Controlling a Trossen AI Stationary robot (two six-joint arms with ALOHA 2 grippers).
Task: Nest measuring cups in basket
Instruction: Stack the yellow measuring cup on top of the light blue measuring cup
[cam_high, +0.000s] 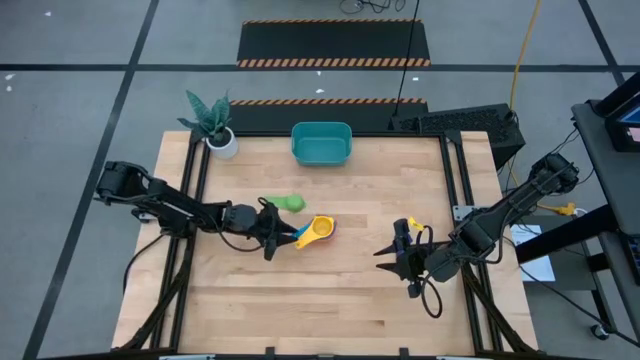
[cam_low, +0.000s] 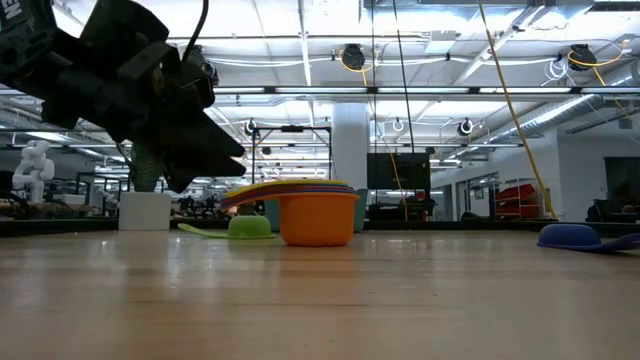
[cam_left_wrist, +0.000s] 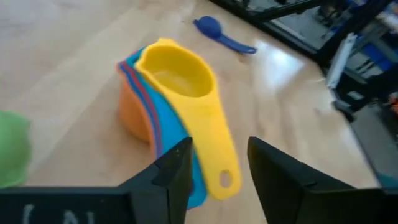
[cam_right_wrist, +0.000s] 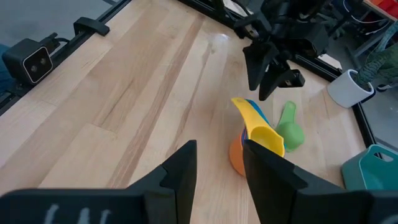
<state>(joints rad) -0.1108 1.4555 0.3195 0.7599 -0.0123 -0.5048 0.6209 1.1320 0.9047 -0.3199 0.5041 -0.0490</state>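
Note:
A nested stack of measuring cups (cam_high: 318, 230) stands on its orange bottom cup (cam_low: 318, 220) at mid-table, with the yellow cup (cam_left_wrist: 180, 74) on top and light blue and red rims between. My left gripper (cam_left_wrist: 217, 163) is open and hovers over the stack's handle ends. One finger stands on each side of the yellow handle (cam_left_wrist: 217, 155), touching nothing. The green cup (cam_high: 290, 203) lies alone just beyond the stack. A blue cup (cam_left_wrist: 214, 30) lies toward the right side. The teal basket (cam_high: 321, 143) sits at the far edge. My right gripper (cam_right_wrist: 217, 163) is open and empty, right of the stack.
A white plant pot (cam_high: 222, 143) stands at the far left corner, left of the basket. Black frame rails (cam_high: 455, 180) run along the table's sides. Bare wood lies along the near half of the table (cam_high: 320, 310).

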